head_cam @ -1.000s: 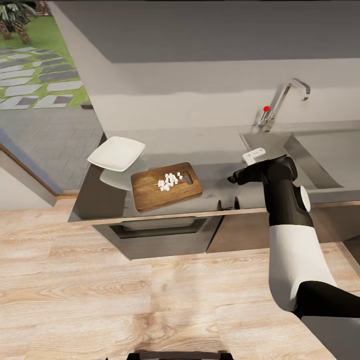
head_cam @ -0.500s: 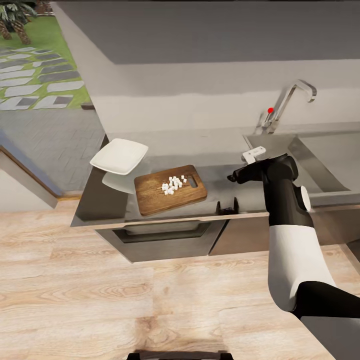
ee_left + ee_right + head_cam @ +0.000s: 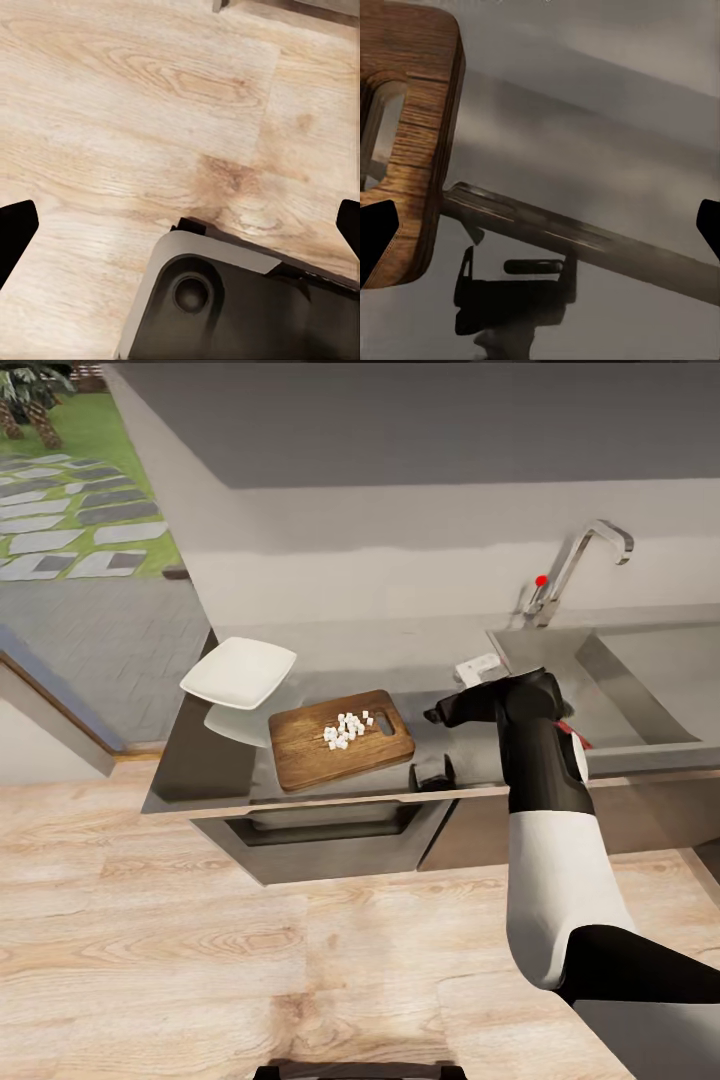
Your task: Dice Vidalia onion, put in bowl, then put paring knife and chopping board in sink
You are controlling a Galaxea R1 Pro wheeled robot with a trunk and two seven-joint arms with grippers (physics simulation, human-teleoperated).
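White onion cubes on brown wood-grain chopping board; white bowl; grey countertop

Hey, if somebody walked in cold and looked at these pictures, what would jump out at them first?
Probably the white onion dice heaped on the chopping board near the countertop's front edge. Next, the right gripper hovering just right of the board, and the white bowl at the counter's left end.

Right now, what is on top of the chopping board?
A small pile of white diced onion pieces lies on the chopping board, near its slot hole. The paring knife is not on it. What lies under the board is covered.
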